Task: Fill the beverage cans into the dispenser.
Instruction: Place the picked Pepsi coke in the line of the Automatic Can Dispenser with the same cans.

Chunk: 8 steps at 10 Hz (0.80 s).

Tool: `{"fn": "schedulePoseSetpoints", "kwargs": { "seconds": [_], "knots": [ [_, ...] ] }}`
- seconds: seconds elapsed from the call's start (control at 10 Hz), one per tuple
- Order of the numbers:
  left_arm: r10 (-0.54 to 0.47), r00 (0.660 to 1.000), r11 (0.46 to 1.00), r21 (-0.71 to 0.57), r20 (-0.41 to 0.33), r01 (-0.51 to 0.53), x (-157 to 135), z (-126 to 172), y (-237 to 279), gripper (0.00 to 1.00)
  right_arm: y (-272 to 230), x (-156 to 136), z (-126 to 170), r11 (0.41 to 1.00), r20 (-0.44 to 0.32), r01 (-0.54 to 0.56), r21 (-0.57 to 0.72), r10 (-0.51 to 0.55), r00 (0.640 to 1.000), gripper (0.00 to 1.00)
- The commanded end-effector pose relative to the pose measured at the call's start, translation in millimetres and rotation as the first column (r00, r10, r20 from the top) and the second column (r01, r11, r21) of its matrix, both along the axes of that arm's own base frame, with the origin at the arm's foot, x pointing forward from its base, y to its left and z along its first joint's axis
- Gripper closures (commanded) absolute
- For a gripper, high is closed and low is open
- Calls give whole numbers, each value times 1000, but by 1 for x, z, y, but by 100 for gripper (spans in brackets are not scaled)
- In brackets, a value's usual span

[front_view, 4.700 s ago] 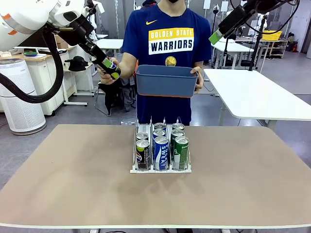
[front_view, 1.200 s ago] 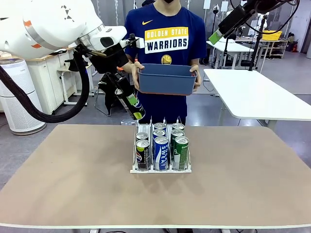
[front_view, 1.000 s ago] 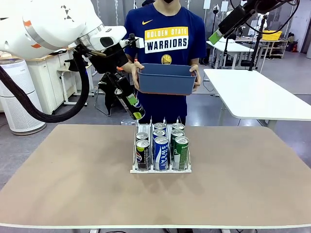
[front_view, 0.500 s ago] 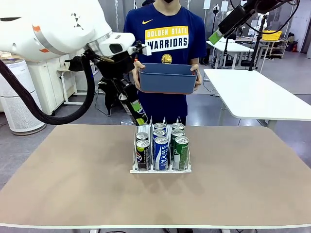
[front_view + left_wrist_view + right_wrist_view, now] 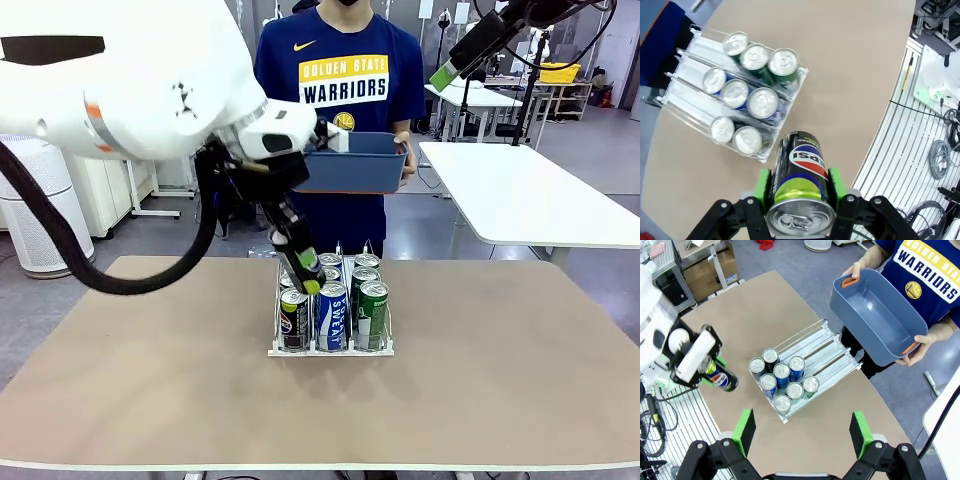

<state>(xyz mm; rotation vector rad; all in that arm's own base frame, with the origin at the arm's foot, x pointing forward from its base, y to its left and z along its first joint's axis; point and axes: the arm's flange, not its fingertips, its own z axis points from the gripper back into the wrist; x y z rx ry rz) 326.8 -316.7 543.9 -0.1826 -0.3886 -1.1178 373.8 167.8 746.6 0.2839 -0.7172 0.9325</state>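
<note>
Gripping a black Pepsi can (image 5: 801, 185) between its green pads (image 5: 761, 186), the left gripper (image 5: 300, 268) hangs tilted above the dispenser (image 5: 331, 349), the can's lower end over the rear of the left lane in the front view; the can's silver top faces the wrist camera. The right gripper (image 5: 802, 432) is raised high above the table, its jaws spread wide and holding nothing.

The dispenser (image 5: 816, 337) sits on the tan table (image 5: 150, 380) near the far-centre; its left lane holds two black cans (image 5: 293, 317), its middle lane three blue cans (image 5: 331, 314), its right lane three green cans (image 5: 372, 314), all standing upright and packed toward the robot-side end; the far ends of all three lanes are bare white track (image 5: 685, 75). Broad bare tabletop lies to either side of the rack and between it and the near edge.

Beyond the far edge a person (image 5: 338, 80) holds a blue-grey bin (image 5: 877, 317) by its orange-handled ends with both hands; the bin (image 5: 355, 163) is well above the table.
</note>
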Motion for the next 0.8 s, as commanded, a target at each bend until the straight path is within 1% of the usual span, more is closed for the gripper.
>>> {"fn": "schedulePoseSetpoints", "kwargs": {
  "seconds": [0.0, 0.1, 0.2, 0.3, 0.4, 0.5, 0.6, 0.7],
  "knots": [
    [-19, 999, 999, -31, 39, 20, -10, -28, -9, 42, 0, -1, -1, 1000, -3, -3, -1, 3, 1000, 0],
    [-33, 998, 999, -20, 50, 34, -19, -39, -14, 42, 0, -1, -1, 1000, -3, -3, -1, 3, 1000, 0],
    [-13, 998, 999, 32, 62, 11, -22, -48, -19, 42, 0, -1, -1, 1000, -3, -3, -1, 3, 1000, 0],
    [3, 998, 997, 82, 59, -8, -21, -58, -21, 42, 0, -1, -1, 1000, -3, -3, -1, 3, 1000, 0],
    [12, 999, 996, 82, 37, -15, -18, -68, -15, 42, 0, -1, -1, 1000, -3, -3, -1, 3, 1000, 0],
    [36, 999, 995, 92, 31, -39, -12, -78, -7, 42, 0, -1, -1, 1000, -3, -3, -1, 3, 1000, 0],
    [77, 996, 991, 104, 36, -80, -3, -84, -3, 42, 0, -1, -1, 1000, -3, -3, -1, 3, 1000, 0],
    [74, 997, 994, 83, 30, -77, 6, -84, 2, 42, 0, -1, -1, 1000, -3, -3, -1, 3, 1000, 0]
  ]
}}
